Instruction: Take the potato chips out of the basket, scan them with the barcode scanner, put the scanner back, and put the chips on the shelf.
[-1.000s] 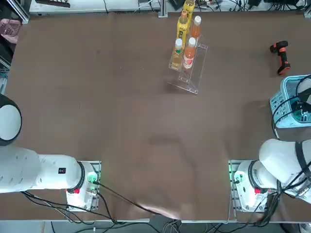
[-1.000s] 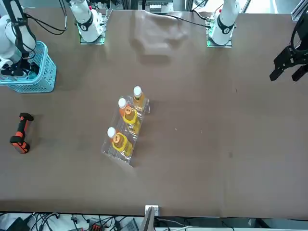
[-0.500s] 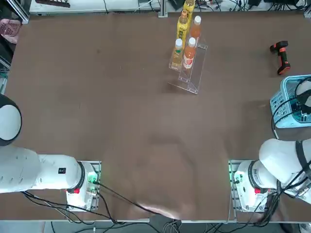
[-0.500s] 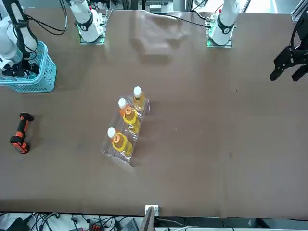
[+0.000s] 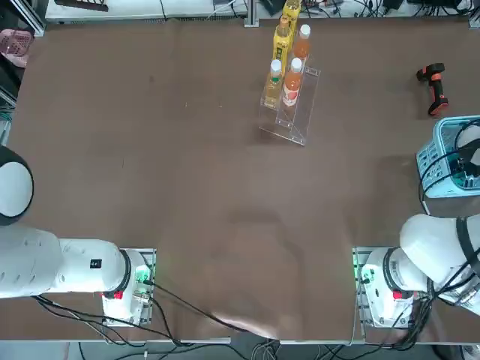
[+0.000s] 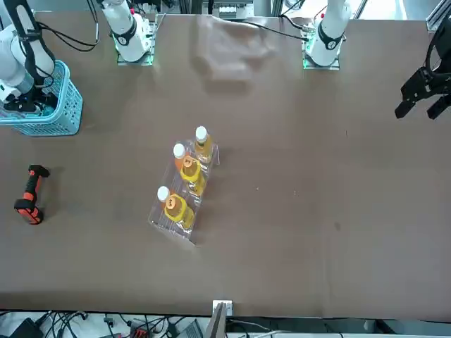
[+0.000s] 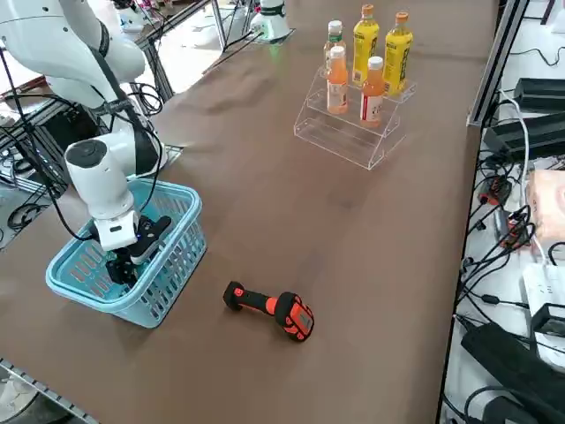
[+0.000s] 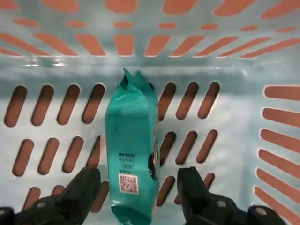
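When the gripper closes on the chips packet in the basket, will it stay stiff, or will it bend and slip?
The potato chips packet looks like thin glossy film, so it will probably dent rather than stay stiff and may slip a little. It seems light for its size. The open right gripper straddles it inside the basket.

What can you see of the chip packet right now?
The chip packet is a small, narrow teal foil-looking bag with a crimped top edge and a white printed code patch near one end. It lies flat on the slotted floor of the light blue basket, lengthwise between the open fingers of the right end effector, which do not yet grip it.
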Robot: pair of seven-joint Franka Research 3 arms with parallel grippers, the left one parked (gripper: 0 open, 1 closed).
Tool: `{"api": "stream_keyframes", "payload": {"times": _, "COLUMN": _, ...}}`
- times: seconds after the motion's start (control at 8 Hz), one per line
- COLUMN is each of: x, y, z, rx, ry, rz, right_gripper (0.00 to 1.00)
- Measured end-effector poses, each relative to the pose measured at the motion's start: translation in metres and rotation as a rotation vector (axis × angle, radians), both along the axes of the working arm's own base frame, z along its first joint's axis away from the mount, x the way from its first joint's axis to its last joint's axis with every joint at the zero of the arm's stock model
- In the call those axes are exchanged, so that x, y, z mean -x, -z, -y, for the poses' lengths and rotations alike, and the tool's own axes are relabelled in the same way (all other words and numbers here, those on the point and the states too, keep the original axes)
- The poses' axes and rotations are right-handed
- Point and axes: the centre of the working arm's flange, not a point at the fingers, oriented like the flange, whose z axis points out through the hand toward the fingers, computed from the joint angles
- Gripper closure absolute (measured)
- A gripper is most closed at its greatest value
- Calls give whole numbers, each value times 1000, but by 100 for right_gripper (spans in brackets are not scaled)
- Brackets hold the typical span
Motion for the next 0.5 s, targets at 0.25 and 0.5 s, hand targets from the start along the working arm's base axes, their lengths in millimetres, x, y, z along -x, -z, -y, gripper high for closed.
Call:
{"api": "stream_keyframes", "payload": {"times": 0.25, "x": 1, "y": 3, "z": 0, "rx": -4, "ry": 1, "rz": -4, "right_gripper": 0}}
{"api": "stream_keyframes", "payload": {"times": 0.5, "x": 3, "y": 6, "z": 0, "rx": -9, "ry": -3, "rz": -12, "right_gripper": 1}}
